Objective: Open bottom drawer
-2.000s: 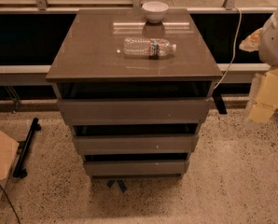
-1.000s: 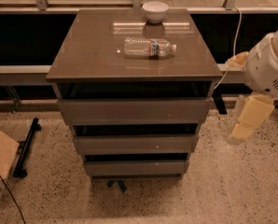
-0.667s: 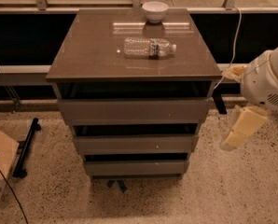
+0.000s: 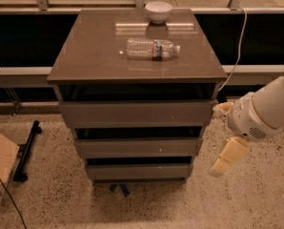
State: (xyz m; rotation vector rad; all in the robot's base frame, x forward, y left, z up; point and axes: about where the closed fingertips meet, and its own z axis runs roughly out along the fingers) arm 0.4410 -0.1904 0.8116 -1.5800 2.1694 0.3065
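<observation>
Camera view: the bottom drawer (image 4: 138, 171) sits lowest in the cabinet (image 4: 85, 63), closed, under the wider middle front. The gripper (image 4: 220, 166) hangs to the cabinet's right, just beside the lower drawers but not touching. Spread or pressed together, I cannot tell. A bottle (image 4: 151, 48) lies on top.

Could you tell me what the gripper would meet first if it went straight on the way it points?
The gripper, right of the cabinet, points down and left. Straight on, it would likely reach the floor beside the bottom drawer's right end, not the drawer; depth is unclear.
</observation>
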